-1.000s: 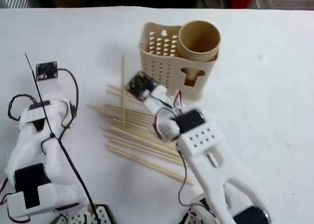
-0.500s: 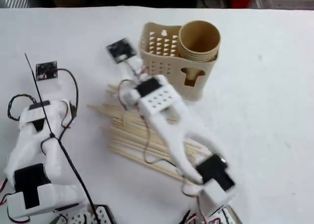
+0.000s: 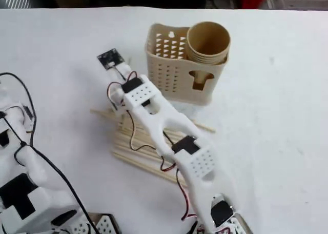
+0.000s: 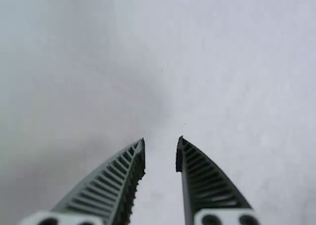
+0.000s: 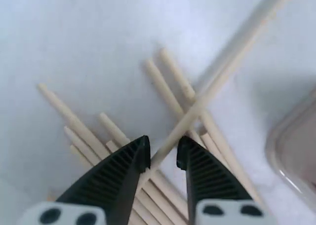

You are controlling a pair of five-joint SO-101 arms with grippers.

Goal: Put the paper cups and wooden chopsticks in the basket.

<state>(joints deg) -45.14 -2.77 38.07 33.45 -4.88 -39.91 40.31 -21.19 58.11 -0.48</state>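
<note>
A cream perforated basket (image 3: pixel 174 70) stands at the back of the table with stacked paper cups (image 3: pixel 207 41) in its right half. Several wooden chopsticks (image 3: pixel 141 154) lie in a loose pile in front of it. My right gripper (image 3: pixel 119 98) is down at the pile's far left end. In the right wrist view it (image 5: pixel 161 143) is open, its fingertips straddling one chopstick (image 5: pixel 222 72) that lies crosswise over the others. My left gripper (image 4: pixel 160 142) is slightly open over bare white table, with nothing between its fingers.
The left arm (image 3: pixel 20 193) is folded at the table's front left corner, with black cables (image 3: pixel 46 164) trailing from it. The right arm's links (image 3: pixel 179 147) stretch across the pile. The basket's rim (image 5: pixel 291 146) lies close beside the right gripper.
The right arm swung from the basket's front to the left, and its gripper came down over the crosswise chopstick. The left arm shifted towards the left edge.
</note>
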